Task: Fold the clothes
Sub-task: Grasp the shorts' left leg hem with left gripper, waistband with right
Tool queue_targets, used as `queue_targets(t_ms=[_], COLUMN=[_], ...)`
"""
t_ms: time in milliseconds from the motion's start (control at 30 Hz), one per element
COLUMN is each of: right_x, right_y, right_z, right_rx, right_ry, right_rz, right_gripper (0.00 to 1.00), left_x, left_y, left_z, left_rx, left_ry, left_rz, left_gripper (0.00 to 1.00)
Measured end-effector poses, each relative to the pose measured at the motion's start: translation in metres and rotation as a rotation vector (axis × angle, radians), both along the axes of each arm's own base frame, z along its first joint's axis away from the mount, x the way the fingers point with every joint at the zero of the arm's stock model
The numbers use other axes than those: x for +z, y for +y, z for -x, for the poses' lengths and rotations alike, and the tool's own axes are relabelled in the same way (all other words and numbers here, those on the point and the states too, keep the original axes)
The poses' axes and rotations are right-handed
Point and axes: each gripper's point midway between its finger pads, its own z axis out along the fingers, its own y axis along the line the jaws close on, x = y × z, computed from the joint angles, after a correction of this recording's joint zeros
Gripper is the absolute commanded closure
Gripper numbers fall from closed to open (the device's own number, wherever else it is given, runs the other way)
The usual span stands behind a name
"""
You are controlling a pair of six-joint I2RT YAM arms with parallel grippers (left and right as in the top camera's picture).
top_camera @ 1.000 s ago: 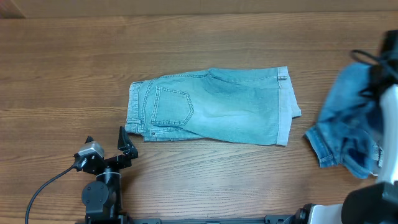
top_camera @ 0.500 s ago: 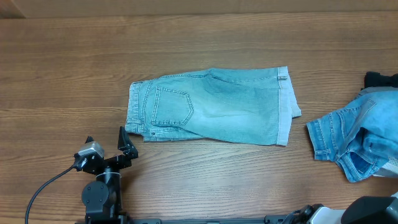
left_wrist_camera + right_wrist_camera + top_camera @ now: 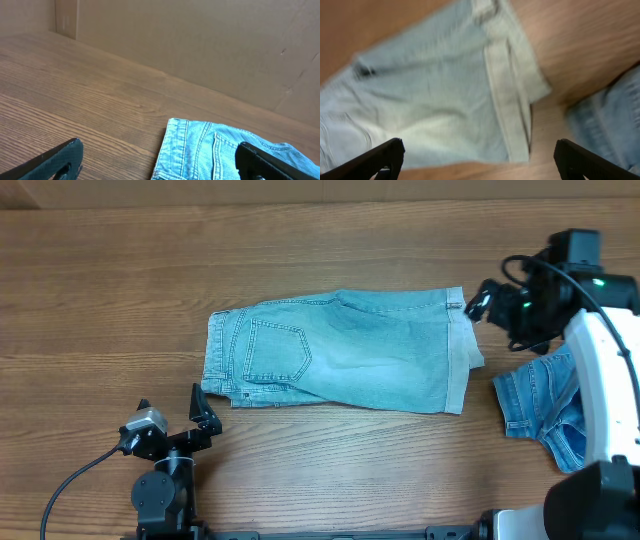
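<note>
Right tool, jaws spread, is held above the cuffed hem of the paler shorts.
The shorts are laid flat on the surface, long axis left to right; the hem is nearest the right tool, the waistband nearest the open left tool.

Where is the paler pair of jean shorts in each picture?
Overhead: the pale denim shorts lie flat mid-table, waistband left, hem cuff right.
Left wrist: the shorts sit bottom right; only the waistband end shows.
Right wrist: the shorts fill the left and middle, blurred.
Shared landmark: the wooden table under them; the hem cuff shows overhead and in the right wrist view.
</note>
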Motion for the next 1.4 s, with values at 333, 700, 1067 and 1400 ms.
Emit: queue_targets(t_ms=[333, 700, 1067, 1400], right_x=[-0.033, -0.012, -0.091, -0.118], right_y=[0.016, 0.017, 0.046, 0.019], right_z=[0.042, 0.087, 0.084, 0.054], right_rx=[-0.103, -0.113, -0.066, -0.095], right_ry=[0.258, 0.314, 0.277, 0.141], right_rz=[-0.035, -0.003, -0.066, -0.035], right_gripper=[0.00, 0.00, 0.00, 0.00], left_x=[0.000, 0.048, 0.091, 0.030], left_y=[0.000, -0.034, -0.103, -0.148], left_z=[0.000, -0.002, -0.027, -0.049], left_rx=[0.000, -0.200, -0.646, -0.852], left_ry=[0.000, -0.198, 0.171, 0.421], left_rz=[0.000, 0.055, -0.027, 0.010], left_gripper=[0.00, 0.00, 0.00, 0.00])
